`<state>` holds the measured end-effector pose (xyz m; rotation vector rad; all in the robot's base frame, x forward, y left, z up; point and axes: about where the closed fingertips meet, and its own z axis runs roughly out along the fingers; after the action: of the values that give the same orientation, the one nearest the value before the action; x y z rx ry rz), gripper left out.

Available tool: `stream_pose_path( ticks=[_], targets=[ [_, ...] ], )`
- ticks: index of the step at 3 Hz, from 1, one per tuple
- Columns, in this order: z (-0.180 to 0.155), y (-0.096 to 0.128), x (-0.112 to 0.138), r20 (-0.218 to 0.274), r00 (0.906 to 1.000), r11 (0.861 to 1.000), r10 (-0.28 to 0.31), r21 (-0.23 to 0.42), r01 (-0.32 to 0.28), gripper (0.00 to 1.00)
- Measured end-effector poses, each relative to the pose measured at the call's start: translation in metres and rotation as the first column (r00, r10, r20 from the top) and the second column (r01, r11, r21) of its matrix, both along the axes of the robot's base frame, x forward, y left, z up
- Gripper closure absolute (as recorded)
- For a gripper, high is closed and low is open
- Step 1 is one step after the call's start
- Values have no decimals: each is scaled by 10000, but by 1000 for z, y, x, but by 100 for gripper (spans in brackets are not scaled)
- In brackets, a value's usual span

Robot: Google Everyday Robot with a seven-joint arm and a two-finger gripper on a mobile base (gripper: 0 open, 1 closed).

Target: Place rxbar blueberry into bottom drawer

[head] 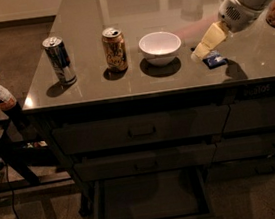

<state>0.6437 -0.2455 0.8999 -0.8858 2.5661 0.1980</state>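
- The counter (253,66) carries everything. It is glossy, so a flat wrapper would likely skate on it if pushed rather than pinched.
- The drawer (151,198), lowest of three, stands pulled out well below the bowl (160,47) and a little to its left. Its dark floor is bare, a wide and forgiving target.
- The tool (201,51) slants down just right of the bowl, with its pale tip above the counter. I cannot tell whether it is open or closed.
- Two cans stand left of the bowl, the gold can (114,49) nearer and the blue can (60,60) farther, both well clear of the work.
- The bar (216,60) lies flat on the counter just right of the bowl, right by the tool's tip and partly hidden behind it.
- I judge the bar to be light, thin and slick-wrapped, and firm enough to pinch. The best hold is across its narrow width near the middle, low at the counter, since a hold on an end could let it droop or slip.
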Motion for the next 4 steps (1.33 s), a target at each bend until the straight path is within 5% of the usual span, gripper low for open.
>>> stream_pose_path(
  ticks=[2,4],
  targets=[
    [-7,-6,7,-25,9997,9997,-233,73,233,0],
    [-24,-33,27,-190,9931,9933,-1159,20,1159,0]
  ],
)
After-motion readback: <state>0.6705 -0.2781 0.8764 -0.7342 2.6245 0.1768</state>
